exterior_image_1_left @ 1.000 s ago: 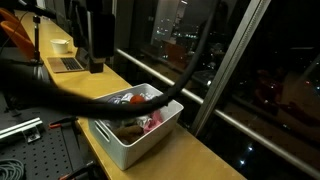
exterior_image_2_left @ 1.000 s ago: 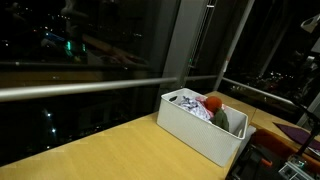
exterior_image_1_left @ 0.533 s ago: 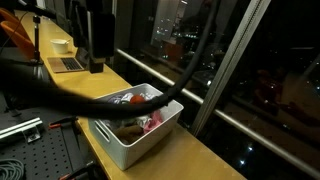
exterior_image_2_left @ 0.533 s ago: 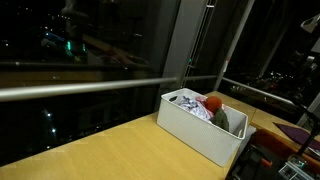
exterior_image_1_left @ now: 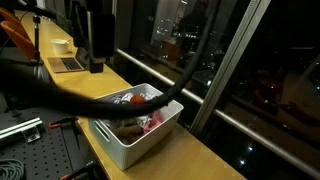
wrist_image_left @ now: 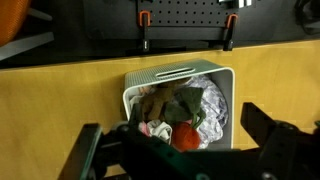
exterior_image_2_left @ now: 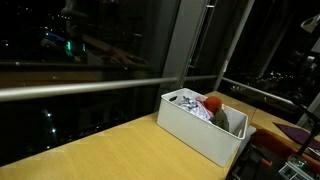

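A white plastic bin [wrist_image_left: 225,75] stands on the wooden table [wrist_image_left: 60,100]. It holds a red round object [wrist_image_left: 183,135], a crumpled white-and-lavender patterned cloth, a dark green cloth [wrist_image_left: 185,100], a brown soft item [wrist_image_left: 150,103] and a pink-and-white piece [wrist_image_left: 155,128]. In the wrist view my gripper [wrist_image_left: 180,152] is open and empty, high above the bin, with one finger on each side of it. The bin shows in both exterior views [exterior_image_1_left: 140,135] [exterior_image_2_left: 200,130], with the red object at its top [exterior_image_1_left: 133,98] [exterior_image_2_left: 212,103]. The gripper itself is hard to make out there.
A thick black cable [exterior_image_1_left: 170,95] arcs over the bin. A laptop [exterior_image_1_left: 68,64] and a white cup [exterior_image_1_left: 61,45] sit farther along the table. Dark windows [exterior_image_2_left: 90,50] run along the table's far edge. A black perforated board [exterior_image_1_left: 30,150] lies beside the table.
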